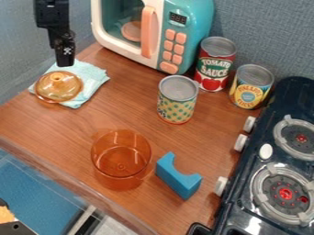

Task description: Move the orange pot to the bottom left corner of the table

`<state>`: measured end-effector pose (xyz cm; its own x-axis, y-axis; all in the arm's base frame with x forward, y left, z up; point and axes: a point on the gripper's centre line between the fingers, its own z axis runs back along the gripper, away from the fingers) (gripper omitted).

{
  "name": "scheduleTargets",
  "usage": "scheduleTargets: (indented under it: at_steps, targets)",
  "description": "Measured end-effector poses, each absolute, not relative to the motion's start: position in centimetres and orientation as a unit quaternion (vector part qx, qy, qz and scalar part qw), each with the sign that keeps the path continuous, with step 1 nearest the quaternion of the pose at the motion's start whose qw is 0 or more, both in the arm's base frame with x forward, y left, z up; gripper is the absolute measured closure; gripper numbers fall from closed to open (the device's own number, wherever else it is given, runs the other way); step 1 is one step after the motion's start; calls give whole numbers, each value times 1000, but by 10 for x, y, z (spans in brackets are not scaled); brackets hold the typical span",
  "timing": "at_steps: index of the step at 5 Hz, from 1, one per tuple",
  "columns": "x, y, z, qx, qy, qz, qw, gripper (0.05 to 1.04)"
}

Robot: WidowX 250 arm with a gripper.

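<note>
Nearest the camera at lower left, blue surface [40, 176] beyond the edge of the wooden tabletop [55, 126]. Next, amber lid [58, 86] on a folded light-blue cloth [92, 78], with the black gripper [65, 62] hanging above; can't tell whether open or closed. Then the transparent orange pot [121, 160], upright near the front edge, left of centre. Behind, toy microwave [201, 16]. Farther right, dotted can [176, 101] and, nearer the camera, blue bridge-shaped block [181, 180]; then red-labelled can [215, 66], yellow-and-blue-labelled can [251, 87], and black toy stove [236, 202] along the right side
</note>
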<state>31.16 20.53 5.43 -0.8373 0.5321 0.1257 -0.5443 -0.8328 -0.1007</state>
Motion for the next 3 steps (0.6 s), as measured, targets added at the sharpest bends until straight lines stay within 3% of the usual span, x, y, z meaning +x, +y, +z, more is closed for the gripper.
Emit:
scheduleTargets:
  at_steps: [2,3]
  targets:
    - [294,183,38,58,-44,949,308,83]
    - [285,163,73,20,-45,943,328,82]
